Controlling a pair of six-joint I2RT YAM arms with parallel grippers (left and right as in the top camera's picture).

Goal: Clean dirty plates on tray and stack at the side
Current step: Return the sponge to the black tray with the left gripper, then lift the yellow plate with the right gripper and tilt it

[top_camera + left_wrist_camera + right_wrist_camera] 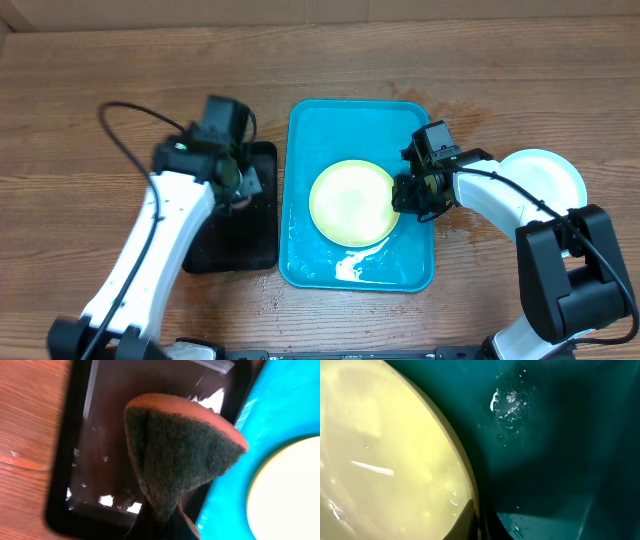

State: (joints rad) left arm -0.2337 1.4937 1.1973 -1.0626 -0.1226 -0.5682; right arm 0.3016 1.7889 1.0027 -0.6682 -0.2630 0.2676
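Sponge [185,455], green scouring face outward, is clamped in the left gripper [238,185], with the black tray [100,435] below the jaws and the turquoise tray [300,150] just beside them. The right gripper [410,195] has its jaws pinched on the rim of 1 yellow-green plate [350,203], which lies in that wet tray. A paler plate [550,170] sits on the table back along the arm from those jaws, well apart.
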